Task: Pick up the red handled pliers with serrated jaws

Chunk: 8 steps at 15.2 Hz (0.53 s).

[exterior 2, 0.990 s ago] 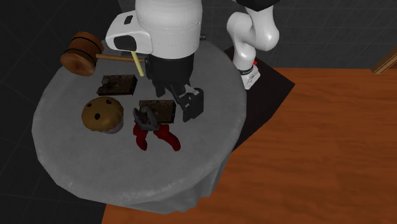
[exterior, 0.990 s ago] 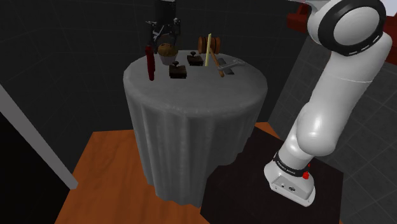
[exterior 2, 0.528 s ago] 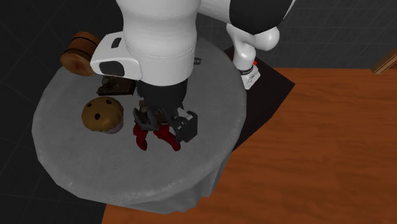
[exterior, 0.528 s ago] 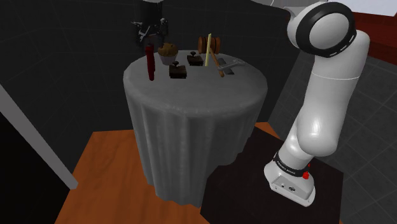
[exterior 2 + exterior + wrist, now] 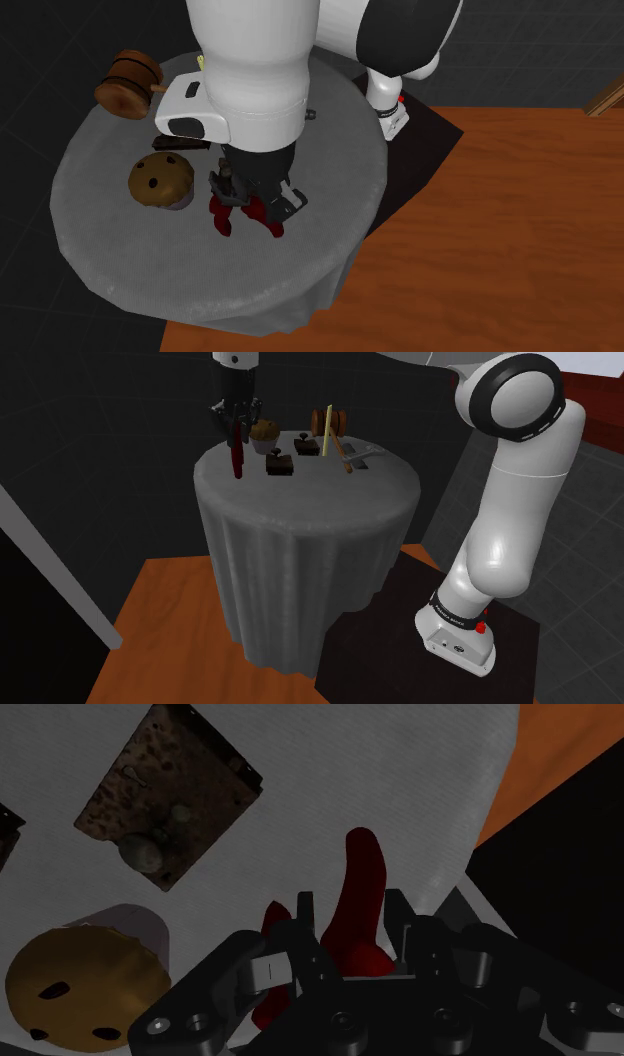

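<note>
So the end effector (image 5: 352, 926) is sitting low over the red-handled pliers (image 5: 222, 216), which are lying on the round grey-draped surface (image 5: 120, 250). One red handle is filling its narrow gap and the other is poking out just beside it. Can't tell if it's actually squeezing or just straddling. In the second exterior view, a muffin (image 5: 160, 182) is sitting near the pliers, at their 9 o'clock.

This looks like a room in a home. A small round table (image 5: 300, 552) wears a long grey cloth over an orange wooden floor (image 5: 170, 642). A muffin (image 5: 160, 180), brown cake squares (image 5: 165, 794) and a wooden mallet (image 5: 128, 83) sit on top. The walls (image 5: 100, 412) behind are dark, with square tiles.
</note>
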### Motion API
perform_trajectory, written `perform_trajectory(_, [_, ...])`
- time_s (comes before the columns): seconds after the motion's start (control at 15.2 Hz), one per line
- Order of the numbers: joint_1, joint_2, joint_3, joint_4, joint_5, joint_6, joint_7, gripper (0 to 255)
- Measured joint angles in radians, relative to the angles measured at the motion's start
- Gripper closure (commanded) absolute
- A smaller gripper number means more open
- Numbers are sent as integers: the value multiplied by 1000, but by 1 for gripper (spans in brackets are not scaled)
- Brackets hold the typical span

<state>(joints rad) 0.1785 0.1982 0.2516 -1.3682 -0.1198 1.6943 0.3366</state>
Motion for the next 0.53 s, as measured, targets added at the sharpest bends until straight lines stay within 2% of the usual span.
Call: perform_trajectory(0.53, [0, 1, 0, 5, 0, -4, -1, 255])
